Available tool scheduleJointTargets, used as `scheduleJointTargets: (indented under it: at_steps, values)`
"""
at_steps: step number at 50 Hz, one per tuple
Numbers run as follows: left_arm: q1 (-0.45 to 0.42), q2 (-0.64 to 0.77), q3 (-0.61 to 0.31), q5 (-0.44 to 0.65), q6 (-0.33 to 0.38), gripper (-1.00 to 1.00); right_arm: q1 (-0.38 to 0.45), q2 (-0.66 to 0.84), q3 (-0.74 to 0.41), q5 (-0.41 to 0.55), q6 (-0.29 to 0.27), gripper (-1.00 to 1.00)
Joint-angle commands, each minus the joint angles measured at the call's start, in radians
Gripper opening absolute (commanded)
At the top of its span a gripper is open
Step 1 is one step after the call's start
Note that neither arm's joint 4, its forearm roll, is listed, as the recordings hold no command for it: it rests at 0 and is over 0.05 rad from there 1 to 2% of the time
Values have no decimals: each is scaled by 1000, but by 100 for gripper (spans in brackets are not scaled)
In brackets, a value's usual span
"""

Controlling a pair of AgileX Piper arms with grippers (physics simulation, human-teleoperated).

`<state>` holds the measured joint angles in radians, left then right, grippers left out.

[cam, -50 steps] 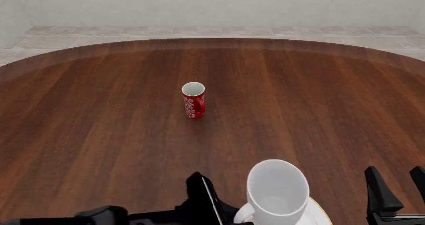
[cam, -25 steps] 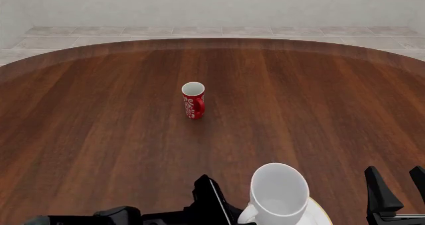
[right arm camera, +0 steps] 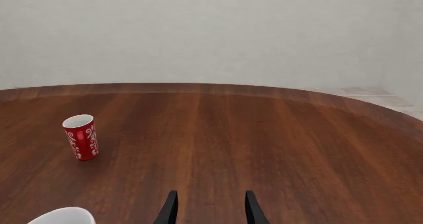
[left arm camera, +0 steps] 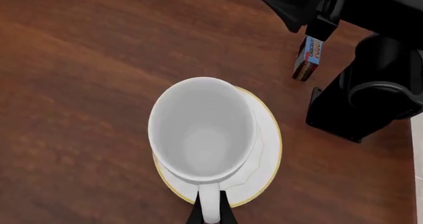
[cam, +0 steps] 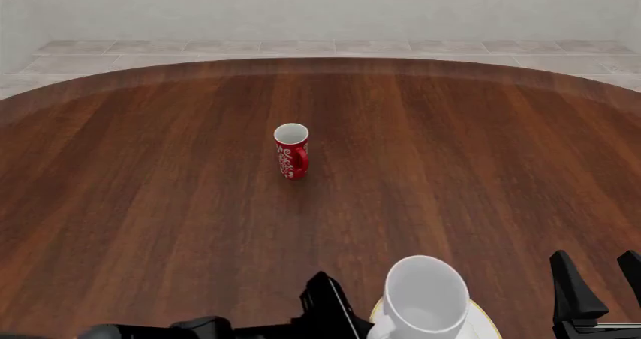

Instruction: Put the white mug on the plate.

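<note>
The white mug (left arm camera: 201,135) stands upright over the plate (left arm camera: 268,149), a round white plate with a thin golden rim, and covers most of it. I cannot tell whether they touch. My left gripper (left arm camera: 210,215) is shut on the mug's loop handle, with a dark finger on each side. In the front view the mug (cam: 425,298) and plate (cam: 483,322) are at the near edge, right of centre, with the left gripper (cam: 346,316) just left of them. My right gripper (cam: 596,290) is open and empty to their right; it also shows in the right wrist view (right arm camera: 211,209).
A small red mug with white patterning (cam: 290,151) stands upright mid-table, far beyond the plate; it also shows in the right wrist view (right arm camera: 81,136). The right arm's black body (left arm camera: 370,90) is close beside the plate. The table is dark wood.
The left gripper has carried the white mug down and towards the table's near edge, so it sits lower over the plate. The right arm and red mug have not moved.
</note>
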<state>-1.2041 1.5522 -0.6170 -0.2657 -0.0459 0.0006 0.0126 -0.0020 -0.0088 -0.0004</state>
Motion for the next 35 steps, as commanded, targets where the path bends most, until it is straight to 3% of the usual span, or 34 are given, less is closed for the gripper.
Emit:
scheduleJointTargets:
  at_steps: [1, 35]
  values:
    - [14, 40, -6, -29, -13, -100, -1, -3, -1, 4, 0, 100]
    - [2, 102, -14, -61, -19, -100, -1, -3, -1, 4, 0, 100]
